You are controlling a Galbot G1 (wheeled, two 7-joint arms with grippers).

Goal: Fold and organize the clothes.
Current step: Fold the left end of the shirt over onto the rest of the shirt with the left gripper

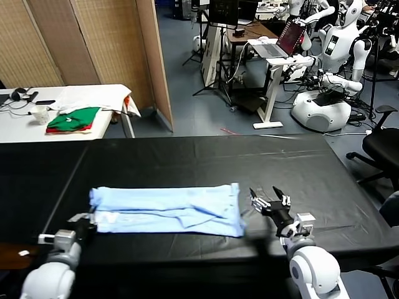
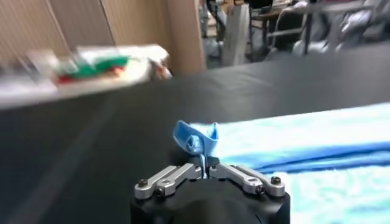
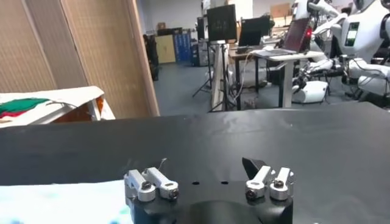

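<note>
The pale sky-blue T-shirt (image 1: 168, 208) lies folded into a long flat strip across the black table (image 1: 206, 156). My left gripper (image 1: 86, 220) is at the strip's left end and is shut on a pinch of its edge. In the left wrist view the gripper (image 2: 203, 161) holds a small raised fold of blue cloth (image 2: 196, 139), and the rest of the shirt (image 2: 304, 137) stretches away from it. My right gripper (image 1: 269, 202) is open and empty just off the strip's right end, apart from the cloth. In the right wrist view the gripper (image 3: 207, 169) is spread wide over bare table, with the shirt (image 3: 61, 204) beside it.
A white table (image 1: 19, 128) at the back left holds green-and-red folded garments (image 1: 73, 119), a white cloth (image 1: 93, 96) and a cup (image 1: 40, 114). A wooden screen (image 1: 93, 43) stands behind it. A desk with a laptop (image 1: 277, 43), other robots (image 1: 327, 93) and an office chair (image 1: 383, 143) stand beyond the table.
</note>
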